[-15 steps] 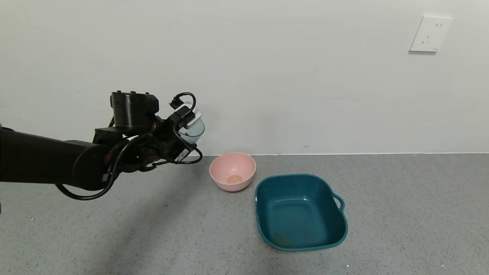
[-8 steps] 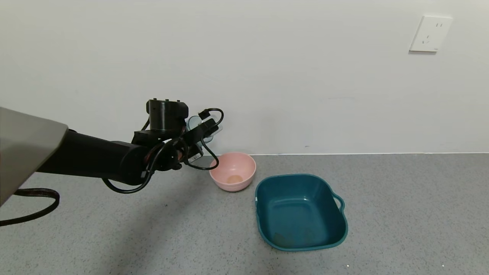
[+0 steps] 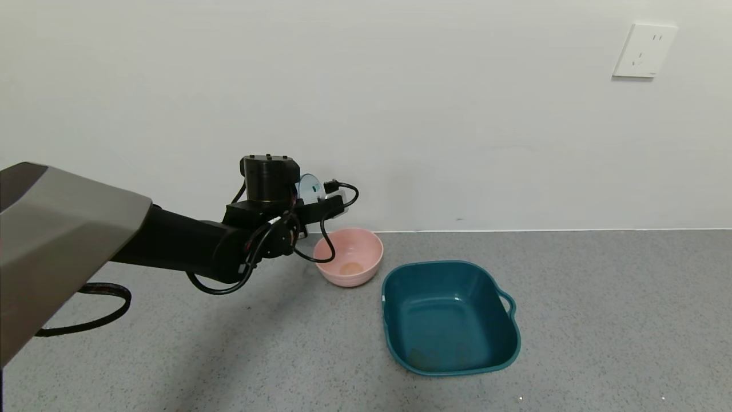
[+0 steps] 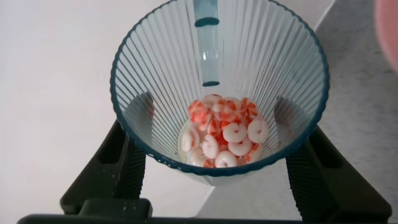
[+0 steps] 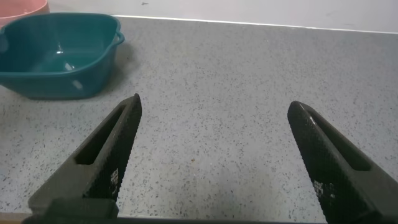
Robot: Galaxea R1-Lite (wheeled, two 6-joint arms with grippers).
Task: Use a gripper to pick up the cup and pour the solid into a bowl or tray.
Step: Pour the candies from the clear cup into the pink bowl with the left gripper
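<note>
The left arm reaches in from the left of the head view, raised above the grey table. Its left tool hangs in the air just left of and above the pink bowl, close to the far wall. The tool pinches the cup, which is tipped so that its open mouth faces the head camera, pale against the wall. In the left wrist view the two black fingers press on either side of the ribbed cup, and the solid, small orange-pink and white rings, lies heaped at the bottom of the cup.

The bowl stands upright on the table near the wall. A faint orange patch shows on its inside floor, too small to make out.

Just right of the bowl and nearer stands the teal basin, apart from the bowl by a narrow gap, with a handle on its right side. It also shows at the far edge of the right wrist view.

The right tool is out of the head view; its own camera shows its two fingers spread wide over bare table, holding nothing.

A white wall socket sits high on the wall at the far right.
</note>
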